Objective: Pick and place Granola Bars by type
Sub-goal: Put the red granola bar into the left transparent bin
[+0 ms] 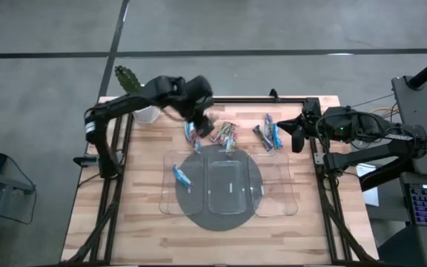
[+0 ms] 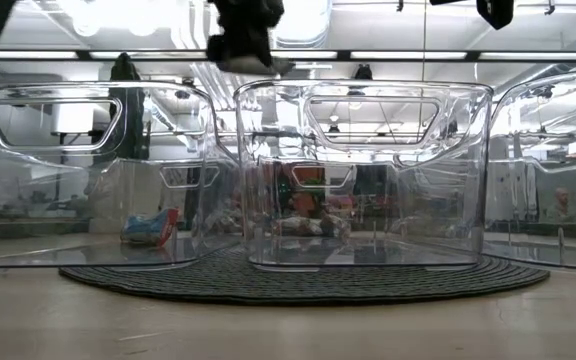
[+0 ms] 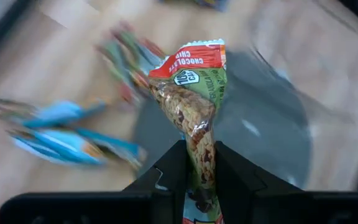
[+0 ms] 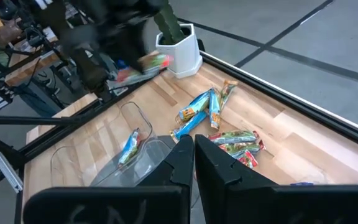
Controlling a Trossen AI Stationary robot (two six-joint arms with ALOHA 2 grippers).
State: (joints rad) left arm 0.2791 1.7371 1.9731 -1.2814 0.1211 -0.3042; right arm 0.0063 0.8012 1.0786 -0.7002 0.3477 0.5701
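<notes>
I hold one bar [image 3: 191, 106] in my left hand [image 3: 199, 167]: a red-and-green wrapper with granola showing through it, pinched at its lower end between my two fingers, which are closed tight on it. The bar sticks out past my fingertips. In the high view my left hand [image 1: 196, 111] is above the far part of the bench [image 1: 147, 222], just over a cluster of loose bars [image 1: 212, 133], some light blue and some multicoloured. From the right wrist view the same bar [image 4: 143, 67] shows in the air in front of a white pot [image 4: 180, 50] with a green plant in it.

More bars [image 1: 267, 133] lie farther to the right on the bench, a small blue and dark group. One blue bar [image 1: 181, 176] lies inside the left tray [image 1: 167, 200]; the low view shows it [image 2: 151, 227] resting on that tray's floor. The middle tray [image 1: 228, 185] and the right tray [image 1: 280, 194] stand beside it in a row, all three clear plastic, sitting on a round dark mat [image 1: 221, 220].

My right hand [image 1: 296, 132] waits at the right edge of the bench, near the right group of bars. Its fingers [image 4: 179, 158] are pressed together with nothing between them.
</notes>
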